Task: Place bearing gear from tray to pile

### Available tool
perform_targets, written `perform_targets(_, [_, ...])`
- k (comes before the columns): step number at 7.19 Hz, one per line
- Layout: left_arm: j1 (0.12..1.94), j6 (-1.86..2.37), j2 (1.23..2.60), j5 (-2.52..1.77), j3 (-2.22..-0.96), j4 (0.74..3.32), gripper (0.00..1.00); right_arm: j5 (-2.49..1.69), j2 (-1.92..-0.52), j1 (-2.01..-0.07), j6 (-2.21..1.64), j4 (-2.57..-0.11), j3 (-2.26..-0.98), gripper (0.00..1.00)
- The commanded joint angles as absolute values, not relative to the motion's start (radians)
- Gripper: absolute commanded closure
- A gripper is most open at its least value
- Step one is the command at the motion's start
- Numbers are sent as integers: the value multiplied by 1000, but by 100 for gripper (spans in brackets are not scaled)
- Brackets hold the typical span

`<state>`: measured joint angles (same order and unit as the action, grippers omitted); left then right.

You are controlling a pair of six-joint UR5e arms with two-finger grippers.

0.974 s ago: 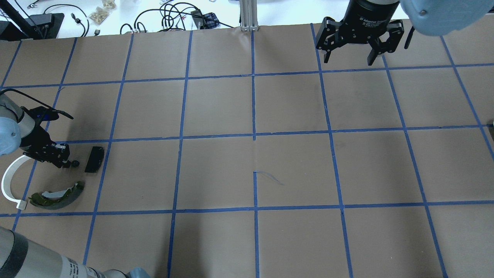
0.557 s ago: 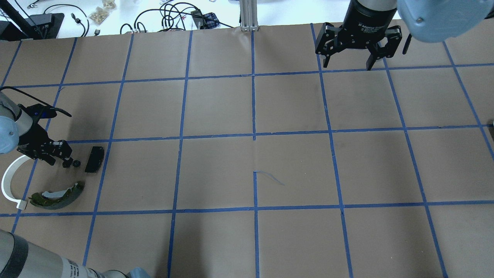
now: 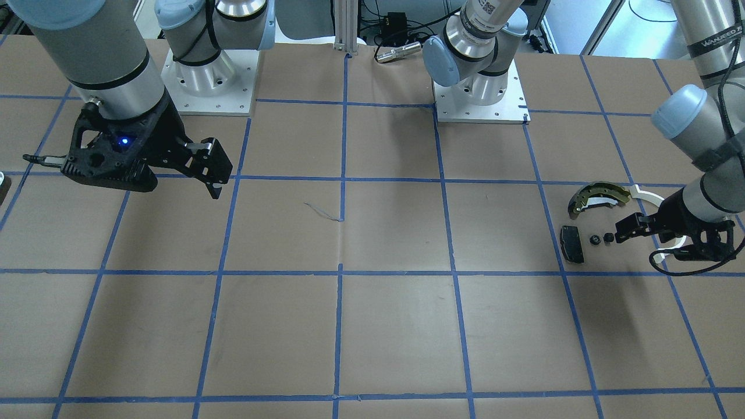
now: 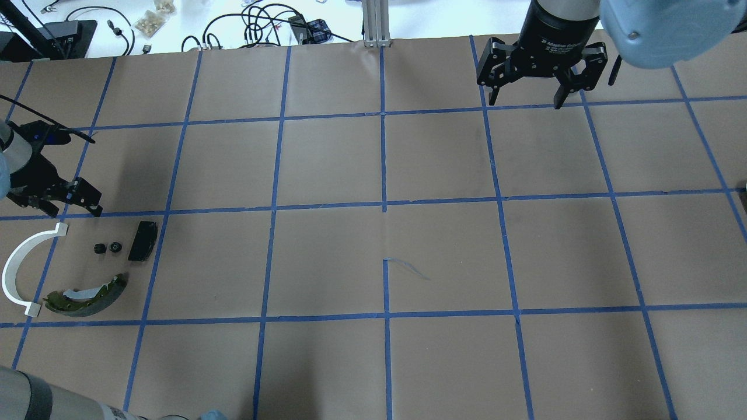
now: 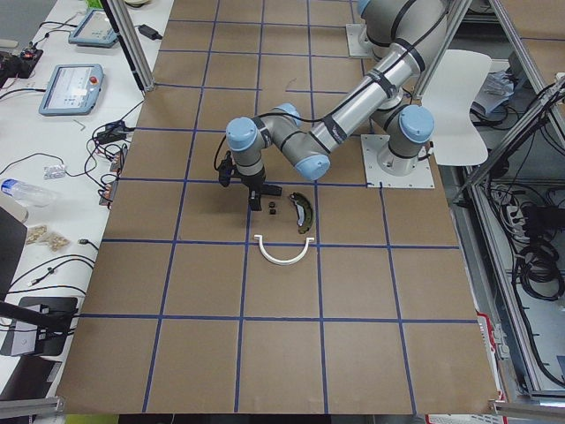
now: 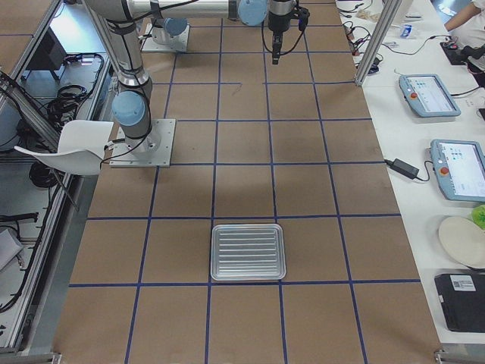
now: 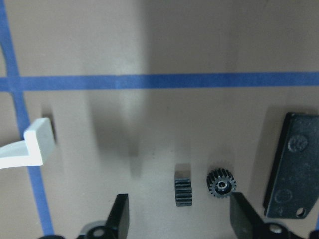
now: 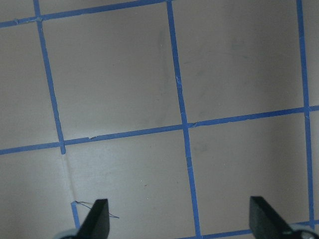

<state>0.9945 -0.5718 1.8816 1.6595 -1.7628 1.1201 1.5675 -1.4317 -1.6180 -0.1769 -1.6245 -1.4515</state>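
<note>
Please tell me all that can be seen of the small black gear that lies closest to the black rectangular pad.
This gear is small, round and black, with fine teeth all around and a pale, metal-looking hub with a hole at the centre. It seems to lie flat on the brown paper table, face up. It sits between a second gear, which is turned on its side, and the pad, apart from both. Nothing grips it.

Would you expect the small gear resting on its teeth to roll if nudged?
Probably: the edge-on gear rests on its toothed rim, so may roll. Small, it likely slides easily. The flat gear beside it seems steadier.
</note>
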Motion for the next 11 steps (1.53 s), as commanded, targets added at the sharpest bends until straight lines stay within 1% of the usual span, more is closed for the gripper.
perform_targets(1, [1113, -398, 1832, 1655, -1624, 1333, 0, 1568, -1431, -1618, -176, -1623, -1453, 0])
perform_targets(2, [1173, -344, 1809, 1616, -1552, 1429, 0, 1568, -1433, -1618, -178, -1623, -1456, 0])
perform_targets(3, [1265, -292, 1789, 1591, -1490, 1472, 0, 1568, -1433, -1618, -176, -1624, -1457, 0])
perform_targets(4, [1346, -252, 1766, 1589, -1455, 1509, 0, 1568, -1433, -1618, -178, -1624, -1457, 0])
perform_targets(5, [1415, -139, 1729, 1583, -1445, 1557, 0, 1568, -1433, -1618, -178, -1624, -1459, 0])
perform_targets(7, [1527, -101, 1681, 1586, -1465, 1562, 0, 1568, -1433, -1618, -178, -1624, -1459, 0])
perform_targets(8, [1583, -104, 1672, 1595, -1509, 1559, 0, 1568, -1433, -1618, -178, -1624, -1459, 0])
perform_targets(10, [1583, -107, 1608, 1595, -1601, 1563, 0, 1568, -1433, -1618, -178, -1624, -1459, 0])
perform_targets(11, [1560, -120, 1589, 1595, -1623, 1549, 0, 1568, -1433, -1617, -178, -1624, -1459, 0])
